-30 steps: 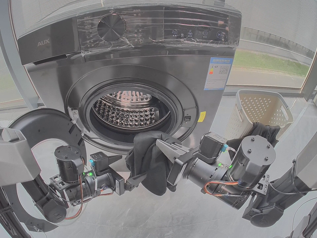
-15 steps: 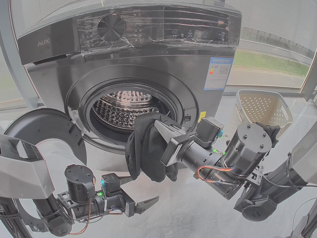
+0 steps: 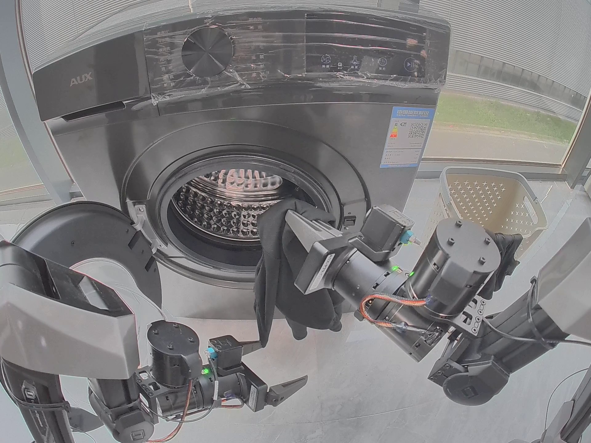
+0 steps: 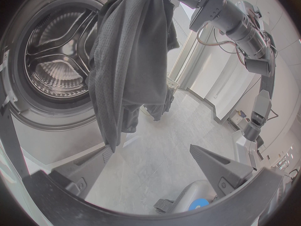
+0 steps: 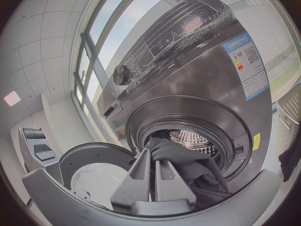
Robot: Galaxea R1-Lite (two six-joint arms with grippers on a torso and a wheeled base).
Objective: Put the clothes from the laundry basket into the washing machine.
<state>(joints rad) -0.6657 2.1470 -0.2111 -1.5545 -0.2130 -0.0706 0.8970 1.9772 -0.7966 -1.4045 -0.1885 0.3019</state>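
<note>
You had the washing machine (image 3: 246, 124) with its door (image 3: 80, 241) swung open to the left, leaving the drum mouth (image 3: 234, 210) free. The laundry basket (image 3: 486, 207) stood to its right, with another dark cloth (image 3: 508, 250) draped over its near rim. Your right gripper (image 3: 294, 223) was clamped on the dark garment (image 3: 289, 272), its top at the opening's lower right lip and the rest hanging outside, while the left gripper (image 3: 271, 369) sat low and near, spread wide and empty. Since a second before, the right arm had raised the garment farther toward the drum, and the left had dropped away from the cloth.
</note>
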